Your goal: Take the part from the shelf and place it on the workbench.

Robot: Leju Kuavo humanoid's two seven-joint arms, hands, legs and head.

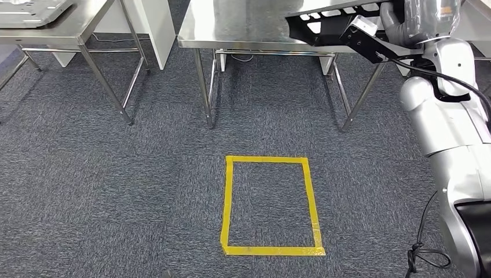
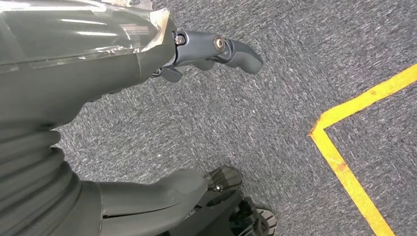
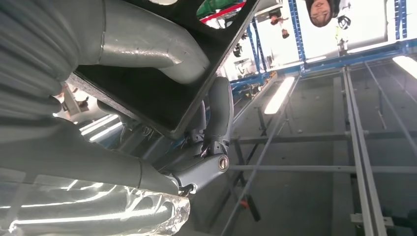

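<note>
The part [image 1: 324, 26] is a flat black panel with cut-out holes. My right hand [image 1: 396, 16] holds it up at the far right, level over the right end of the steel workbench [image 1: 243, 26]. In the right wrist view the black panel [image 3: 147, 93] lies clamped between the thumb and the fingers [image 3: 219, 113], which curl round its edge. My left hand [image 2: 196, 49] hangs above the grey carpet with its fingers apart and nothing in it.
A second steel table [image 1: 52, 32] with a grey metal piece [image 1: 29, 11] stands at the far left. A yellow tape rectangle [image 1: 269, 205] marks the carpet before the workbench. A person [image 3: 322, 7] stands by blue racks. A black cable [image 1: 425, 255] dangles beside my right arm.
</note>
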